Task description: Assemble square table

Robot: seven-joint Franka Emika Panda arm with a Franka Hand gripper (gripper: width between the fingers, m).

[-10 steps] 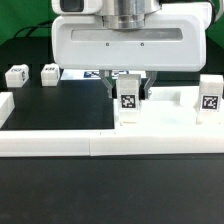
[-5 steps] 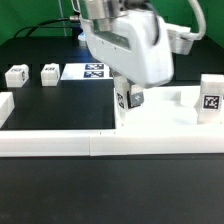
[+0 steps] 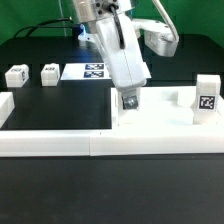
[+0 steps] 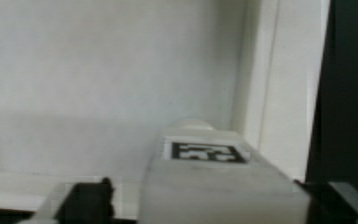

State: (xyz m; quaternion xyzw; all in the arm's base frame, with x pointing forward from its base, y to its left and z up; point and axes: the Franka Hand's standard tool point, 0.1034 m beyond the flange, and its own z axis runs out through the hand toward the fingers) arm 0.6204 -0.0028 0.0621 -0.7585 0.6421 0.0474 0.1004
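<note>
The square table's white slab (image 3: 165,125) lies at the exterior view's right, and its pale surface (image 4: 87,90) fills the wrist view. One tagged white leg (image 3: 130,102) stands on the slab's left corner. My gripper (image 3: 129,92) hangs over that leg, with the wrist twisted round. In the wrist view the leg (image 4: 204,152) sits between the dark fingers (image 4: 91,198), and a gap shows beside it, so the gripper (image 4: 202,197) is open around it. A second leg (image 3: 206,99) stands at the slab's right edge.
Two loose tagged legs (image 3: 15,76) (image 3: 49,73) rest on the black table at the back left. The marker board (image 3: 92,71) lies behind the arm. A long white border bar (image 3: 55,142) runs along the front, and a short bar (image 3: 5,106) sits at the left.
The wrist has turned, swinging the gripper body round above the leg. The jaws have parted from the leg. The leg stays at the slab's left corner.
</note>
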